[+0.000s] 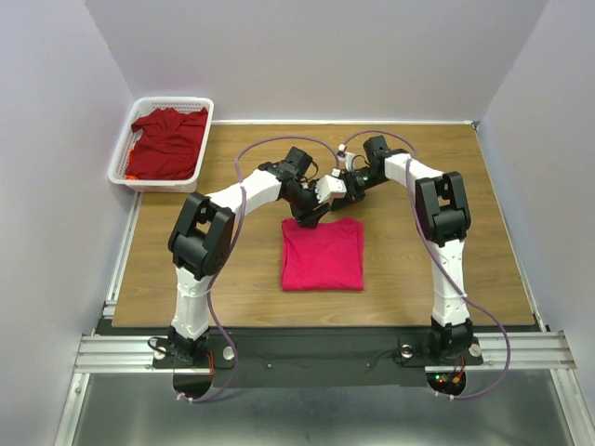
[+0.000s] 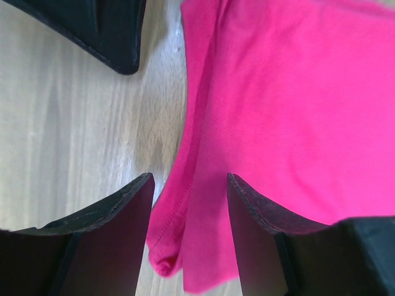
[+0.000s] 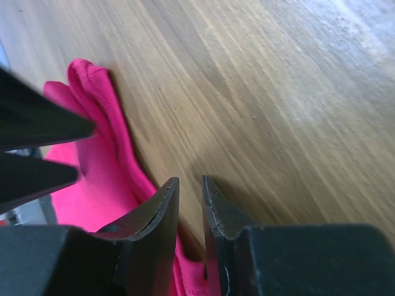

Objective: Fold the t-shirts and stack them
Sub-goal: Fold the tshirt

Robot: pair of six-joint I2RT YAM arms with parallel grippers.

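A bright pinkish-red t-shirt (image 1: pixel 322 254) lies folded into a rectangle at the table's middle. My left gripper (image 1: pixel 304 216) is at its far left corner. In the left wrist view it (image 2: pixel 188 206) is open, and the shirt's hemmed corner (image 2: pixel 179 222) lies loose between the jaws. My right gripper (image 1: pixel 328 191) is just beyond the shirt's far edge. In the right wrist view it (image 3: pixel 190 185) is all but shut, with a thin gap and nothing between the tips; the shirt's edge (image 3: pixel 99 154) lies beside and under it. A maroon-red t-shirt (image 1: pixel 168 141) lies crumpled in the basket.
A white plastic mesh basket (image 1: pixel 119 158) stands at the far left corner of the wooden table (image 1: pixel 428 269). White walls close in the back and both sides. The two arms meet over the table's middle, beyond the folded shirt.
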